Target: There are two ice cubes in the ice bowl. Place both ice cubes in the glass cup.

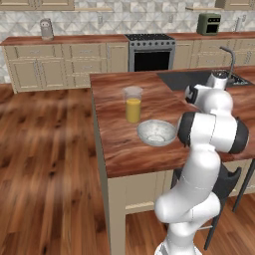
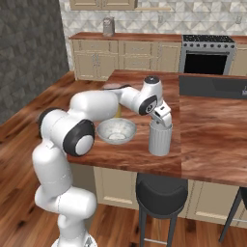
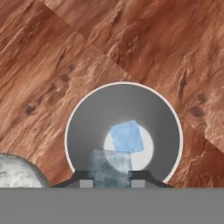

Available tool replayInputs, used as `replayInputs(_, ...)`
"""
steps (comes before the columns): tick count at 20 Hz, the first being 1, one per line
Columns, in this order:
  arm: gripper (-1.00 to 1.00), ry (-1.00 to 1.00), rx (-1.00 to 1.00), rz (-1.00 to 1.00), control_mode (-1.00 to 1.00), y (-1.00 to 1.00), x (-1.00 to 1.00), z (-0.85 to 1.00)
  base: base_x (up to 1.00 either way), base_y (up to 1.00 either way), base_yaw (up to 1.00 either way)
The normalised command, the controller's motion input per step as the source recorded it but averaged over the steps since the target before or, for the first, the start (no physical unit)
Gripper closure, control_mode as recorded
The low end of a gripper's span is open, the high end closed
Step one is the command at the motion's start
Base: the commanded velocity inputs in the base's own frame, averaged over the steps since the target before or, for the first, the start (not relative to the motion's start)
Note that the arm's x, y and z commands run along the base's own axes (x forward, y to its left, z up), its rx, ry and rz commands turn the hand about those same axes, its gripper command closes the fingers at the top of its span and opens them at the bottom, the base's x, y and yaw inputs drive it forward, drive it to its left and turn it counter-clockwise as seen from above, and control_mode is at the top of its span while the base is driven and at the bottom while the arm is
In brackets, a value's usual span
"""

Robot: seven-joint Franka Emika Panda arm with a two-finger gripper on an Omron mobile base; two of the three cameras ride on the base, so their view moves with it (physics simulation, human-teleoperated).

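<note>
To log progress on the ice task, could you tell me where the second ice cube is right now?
In the hand view, the second ice cube is pinched between the gripper fingertips, directly above the glass cup, where the first cube already lies.

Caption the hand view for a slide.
Gripper holds one ice cube over the glass cup; another ice cube lies inside.

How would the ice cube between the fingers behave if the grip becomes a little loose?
The ice cube looks smooth and glassy, so it would probably slip out easily. It hangs directly over the open glass cup, so it would likely drop inside, beside the other cube. Being tiny, it is probably very light.
</note>
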Motion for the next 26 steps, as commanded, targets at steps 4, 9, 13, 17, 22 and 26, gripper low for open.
replayInputs(4,1.00,0.00,0.00,0.00,-1.00,-0.08,0.25,-0.18,0.00,0.00,0.00)
replayInputs(9,-1.00,0.00,0.00,0.00,-1.00,-0.28,0.12,-0.07,0.00,0.00,0.00)
replayInputs(13,-1.00,0.00,0.00,0.00,-1.00,-0.32,0.10,0.00,0.00,0.00,0.00)
replayInputs(17,-1.00,0.00,0.00,-0.02,-1.00,0.06,0.07,0.04,0.00,0.00,0.00)
replayInputs(22,-1.00,-0.10,-0.18,0.00,-1.00,0.83,-0.84,0.09,0.00,0.00,0.00)
replayInputs(26,-1.00,-0.08,-0.35,0.00,-1.00,1.00,-1.00,-0.16,0.00,0.00,0.00)
